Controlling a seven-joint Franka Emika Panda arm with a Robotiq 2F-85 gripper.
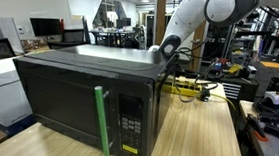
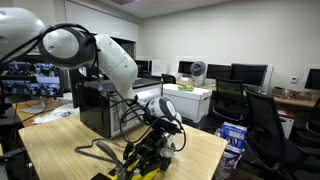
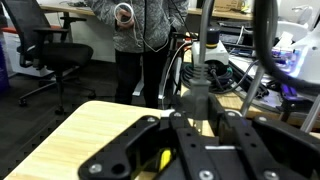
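A black microwave [image 1: 76, 93] with a green strip handle [image 1: 102, 121] stands on a wooden table [image 1: 196, 132]. My arm reaches down behind its back corner, where the gripper [image 1: 162, 53] is mostly hidden. In an exterior view the gripper [image 2: 165, 108] hangs beside the microwave [image 2: 100, 108], above a tangle of black cables and a yellow power strip [image 2: 140, 160]. In the wrist view the gripper [image 3: 197, 113] is shut on a dark plug-like block [image 3: 197, 93] standing upright between the fingers. The grey cable rises from its top.
The yellow power strip [image 1: 185, 84] lies behind the microwave with cables around it. A person [image 3: 145, 35] stands just beyond the table edge, beside an office chair [image 3: 50, 50]. Desks with monitors [image 2: 245, 75] and black chairs [image 2: 265, 120] fill the room.
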